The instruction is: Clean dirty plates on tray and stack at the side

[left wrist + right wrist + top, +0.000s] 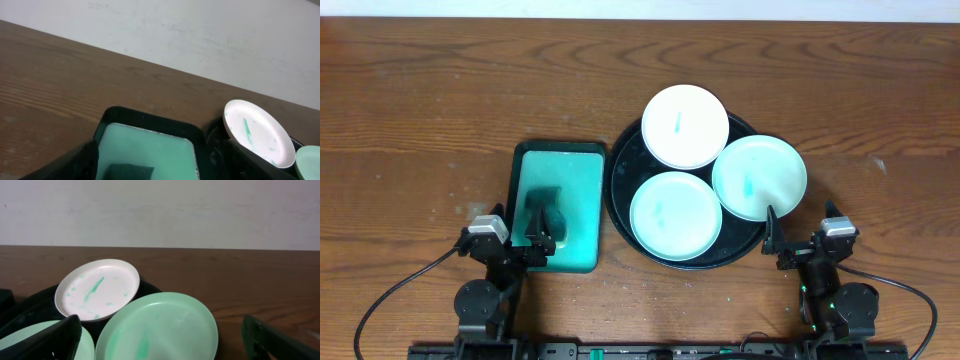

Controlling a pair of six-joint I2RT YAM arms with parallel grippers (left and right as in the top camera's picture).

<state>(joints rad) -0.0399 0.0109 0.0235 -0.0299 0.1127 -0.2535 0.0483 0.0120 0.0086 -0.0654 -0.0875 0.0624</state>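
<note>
- Far side of the tray: a small white round plate (685, 126) with a teal streak across its middle.
- Right side: a pale green round plate (759, 177) marked in teal, its edge reaching out past the tray's rim.
- Near side: a second pale green plate (675, 214) with faint teal smears.
- All three lie close together on the large round black shallow tray (620, 185), at the middle of the brown wooden table (420, 120).
- Just beside it, on the left: a teal rectangular tray (575, 190) holding a dark block (545, 208), perhaps a sponge.
- Left tool (517, 222): fingers spread wide, empty, over the teal tray's near end.
- Right tool (802, 222): fingers likewise apart, empty, near the right-hand plate.
- Progress, as judged: nothing cleaned, nothing stacked at the side; every plate remains to be done.
</note>
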